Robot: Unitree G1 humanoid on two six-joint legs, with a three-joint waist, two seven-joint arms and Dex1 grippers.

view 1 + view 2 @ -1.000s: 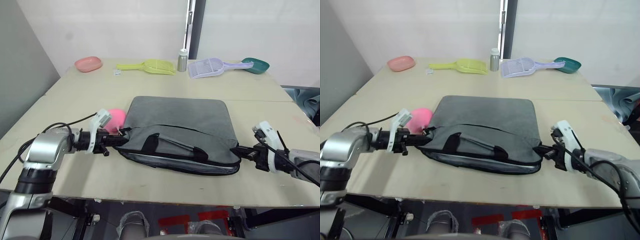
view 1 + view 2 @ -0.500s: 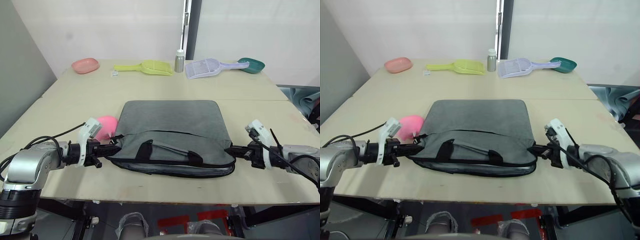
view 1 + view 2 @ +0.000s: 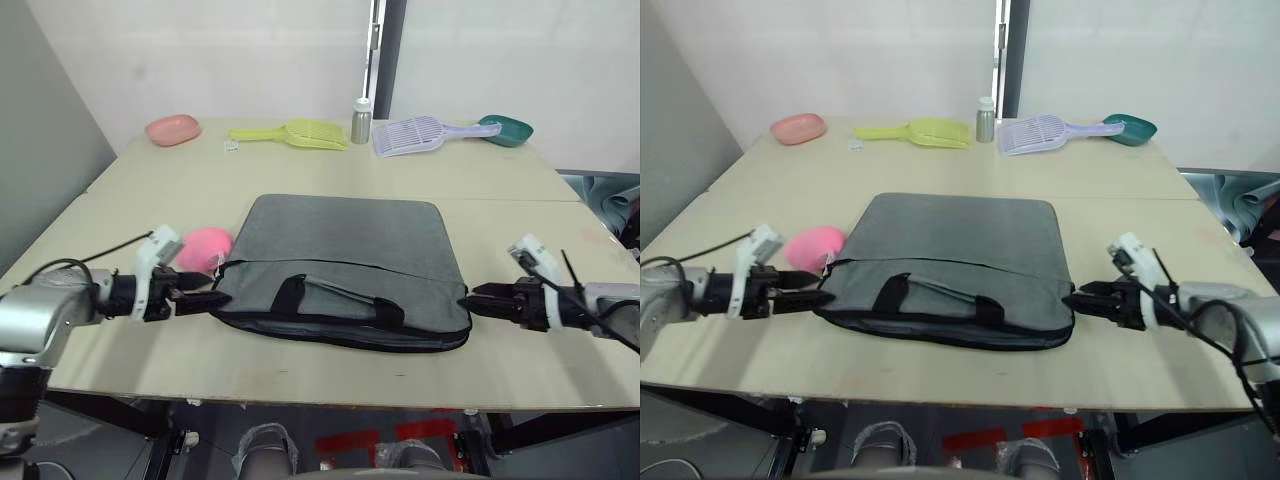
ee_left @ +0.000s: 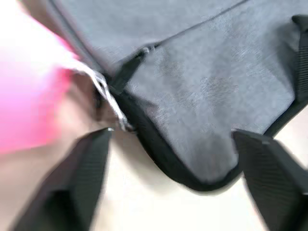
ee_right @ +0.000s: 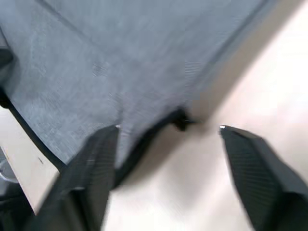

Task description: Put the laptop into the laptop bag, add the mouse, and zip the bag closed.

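The grey laptop bag (image 3: 345, 250) lies flat in the middle of the table, its one grey handle with black ends (image 3: 290, 295) along the near edge. My left gripper (image 3: 205, 297) stands open at the bag's near left corner, whose metal zip pull (image 4: 108, 96) sits just beyond the fingers (image 4: 79, 178). At the near right corner my right gripper (image 3: 478, 297) is open too, its fingers (image 5: 91, 168) either side of the black edging, holding nothing. The laptop and the mouse are out of view.
A pink plush toy (image 3: 205, 243) lies against the bag's left edge, close to my left gripper. Along the far edge stand a pink dish (image 3: 174, 129), a yellow scoop (image 3: 295, 133), a small bottle (image 3: 361, 121), a lilac scoop (image 3: 415, 134) and a teal scoop (image 3: 505, 130).
Both grippers, shut on the bag's corners before, have opened and let go. The left one has drawn back a little to the left, and the bag lies flatter.
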